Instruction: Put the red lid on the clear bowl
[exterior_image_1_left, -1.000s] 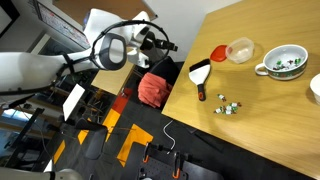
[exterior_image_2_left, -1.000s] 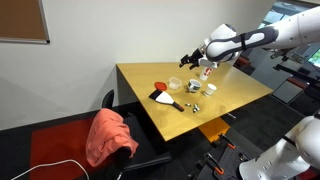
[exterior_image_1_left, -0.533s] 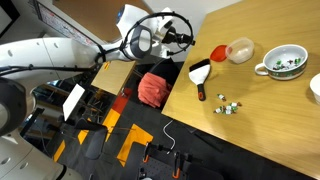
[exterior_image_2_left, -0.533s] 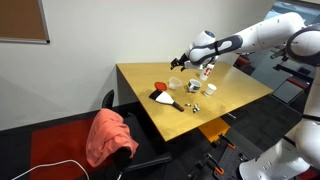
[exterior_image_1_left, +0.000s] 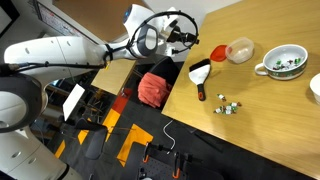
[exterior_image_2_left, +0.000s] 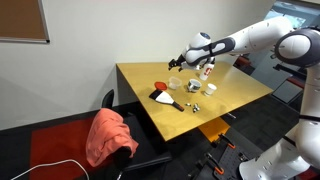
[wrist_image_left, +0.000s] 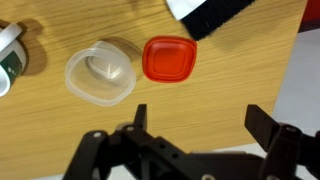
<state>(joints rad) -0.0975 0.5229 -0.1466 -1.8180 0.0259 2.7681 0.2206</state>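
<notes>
The red lid (wrist_image_left: 167, 58) lies flat on the wooden table (wrist_image_left: 220, 85), right beside the clear bowl (wrist_image_left: 100, 73). Both also show in both exterior views: lid (exterior_image_1_left: 218, 51) (exterior_image_2_left: 161, 85), bowl (exterior_image_1_left: 240, 49) (exterior_image_2_left: 175, 85). My gripper (wrist_image_left: 195, 128) is open and empty. It hangs above the table near its edge, short of the lid. In the exterior views the gripper (exterior_image_1_left: 190, 37) (exterior_image_2_left: 176, 64) sits above the table's edge, near the lid.
A black-and-white spatula-like tool (exterior_image_1_left: 201, 74) (wrist_image_left: 205, 14) lies beside the lid. A white green-patterned bowl (exterior_image_1_left: 283, 62) stands past the clear bowl. Small loose pieces (exterior_image_1_left: 227, 105) lie on the table. An orange cloth (exterior_image_1_left: 152, 88) drapes a chair (exterior_image_2_left: 105, 135) next to the table.
The arm has swung toward the table. The gripper has moved lower above the table and closer to the lid. The objects have not moved.
</notes>
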